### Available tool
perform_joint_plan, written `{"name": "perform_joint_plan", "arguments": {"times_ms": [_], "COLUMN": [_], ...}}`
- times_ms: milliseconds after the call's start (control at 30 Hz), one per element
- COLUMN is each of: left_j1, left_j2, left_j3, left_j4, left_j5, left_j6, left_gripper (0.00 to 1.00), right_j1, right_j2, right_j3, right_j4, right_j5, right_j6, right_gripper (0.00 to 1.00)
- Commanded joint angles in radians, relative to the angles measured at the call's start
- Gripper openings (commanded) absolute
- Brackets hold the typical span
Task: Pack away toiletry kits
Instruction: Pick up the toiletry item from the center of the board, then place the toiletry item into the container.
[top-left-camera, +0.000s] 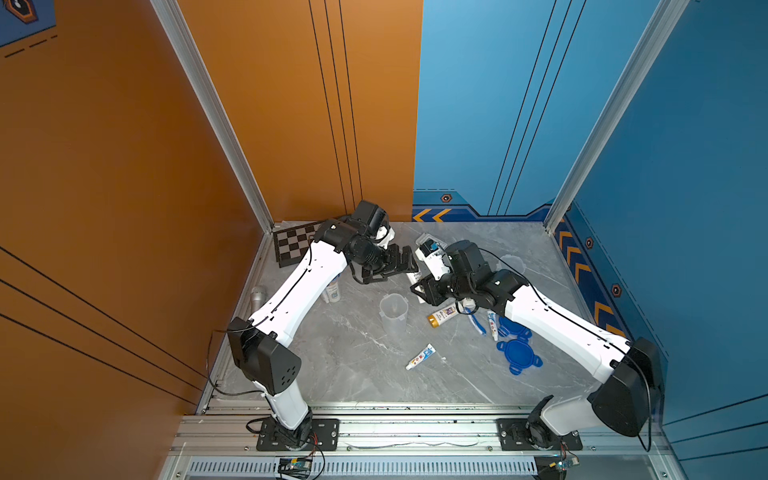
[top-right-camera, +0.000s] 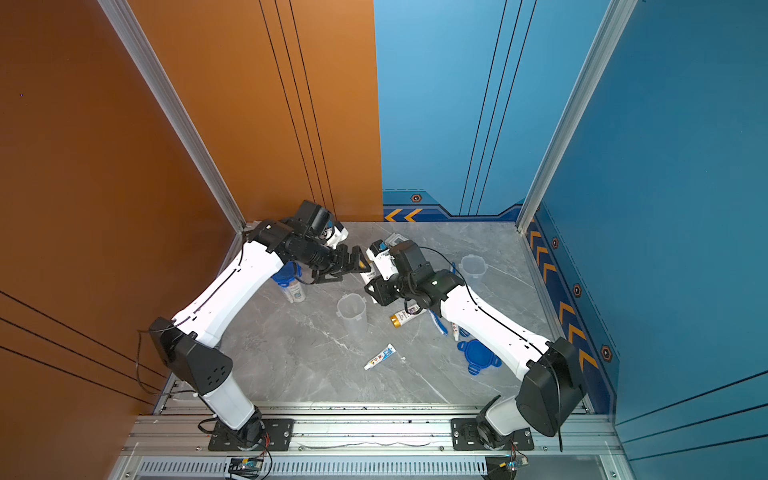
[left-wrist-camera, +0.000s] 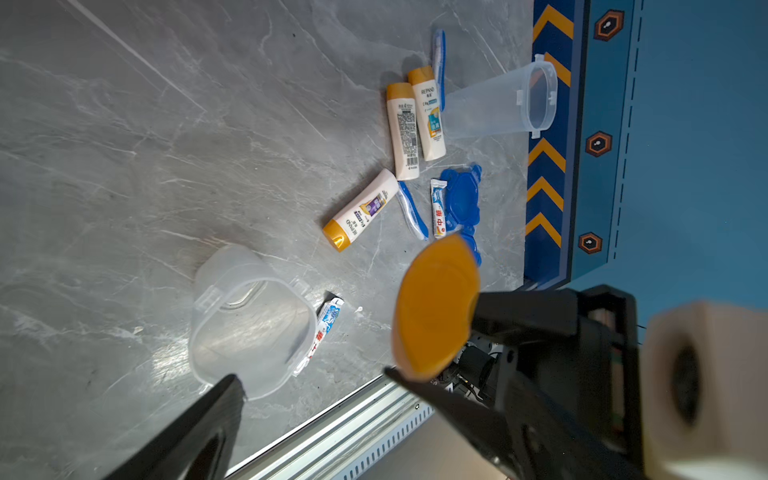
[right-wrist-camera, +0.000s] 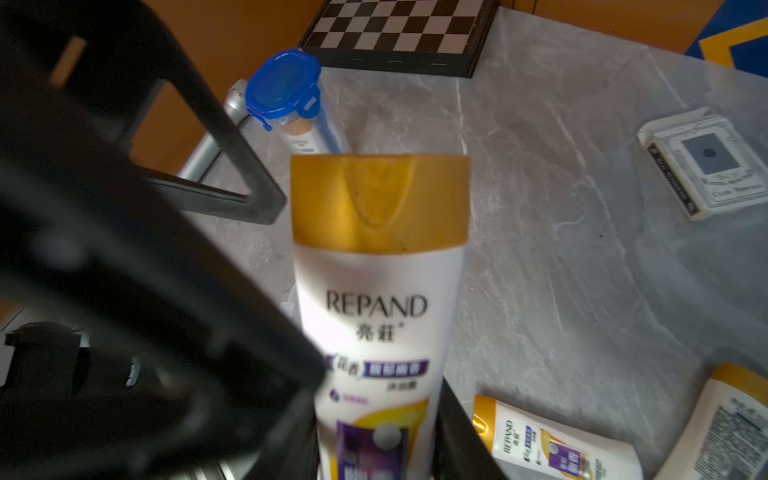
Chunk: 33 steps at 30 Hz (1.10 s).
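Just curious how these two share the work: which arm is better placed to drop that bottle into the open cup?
The right. Its gripper is clamped on the bottle, close to the open cup; the left gripper is open and empty.

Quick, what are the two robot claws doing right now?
Left gripper: open, holding nothing.
Right gripper: closed on the white plastic bottle with the gold cap.

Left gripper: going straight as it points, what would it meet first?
Probably the gold-capped bottle in the right gripper, just ahead of the open left gripper. Depth unclear.
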Motion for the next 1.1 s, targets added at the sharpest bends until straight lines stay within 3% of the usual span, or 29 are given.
{"name": "perform_joint_plan", "arguments": {"times_ms": [0, 67, 133, 233, 367, 467, 533, 600, 633, 800, 1067], "left_j1": [-0.008, -0.009, -0.008, -0.007, -0.001, 0.014, 0.019, 0.006, -0.01, -0.127, -0.17], "left_j2": [0.012, 0.011, 0.01, -0.002, -0.025, -0.047, -0.067, -0.091, -0.102, -0.128, -0.16], "left_j3": [-0.02, -0.036, -0.056, -0.094, -0.128, -0.157, -0.181, -0.193, -0.2, -0.226, -0.344], "left_j4": [0.048, 0.051, 0.051, 0.073, 0.102, 0.102, 0.102, 0.102, 0.102, 0.133, 0.248], "left_j5": [0.063, 0.066, 0.068, 0.084, 0.093, 0.08, 0.044, -0.042, -0.109, -0.444, -0.625], "left_j6": [-0.002, -0.003, -0.002, -0.007, -0.017, -0.01, 0.014, 0.065, 0.093, 0.181, 0.184], "left_gripper": [0.97, 0.88, 0.72, 0.58, 0.26, 0.02, 0.0, 0.0, 0.0, 0.0, 0.0], "right_j1": [0.043, 0.055, 0.056, 0.06, 0.053, 0.03, -0.005, -0.064, -0.092, -0.234, -0.341], "right_j2": [-0.016, -0.016, -0.018, -0.019, -0.025, -0.028, -0.031, -0.032, -0.027, 0.056, 0.238], "right_j3": [-0.011, -0.012, -0.013, -0.001, -0.005, -0.025, -0.045, -0.055, -0.045, 0.04, 0.124], "right_j4": [0.047, 0.061, 0.073, 0.078, 0.079, 0.077, 0.061, 0.02, -0.025, -0.242, -0.42], "right_j5": [-0.025, -0.022, -0.026, -0.037, -0.044, -0.043, -0.018, 0.013, 0.039, 0.134, 0.259], "right_j6": [0.026, 0.033, 0.041, 0.032, 0.03, 0.065, 0.115, 0.141, 0.142, 0.124, 0.121], "right_gripper": [0.15, 0.15, 0.15, 0.16, 0.18, 0.34, 0.52, 0.82, 0.88, 0.91, 0.85]}}
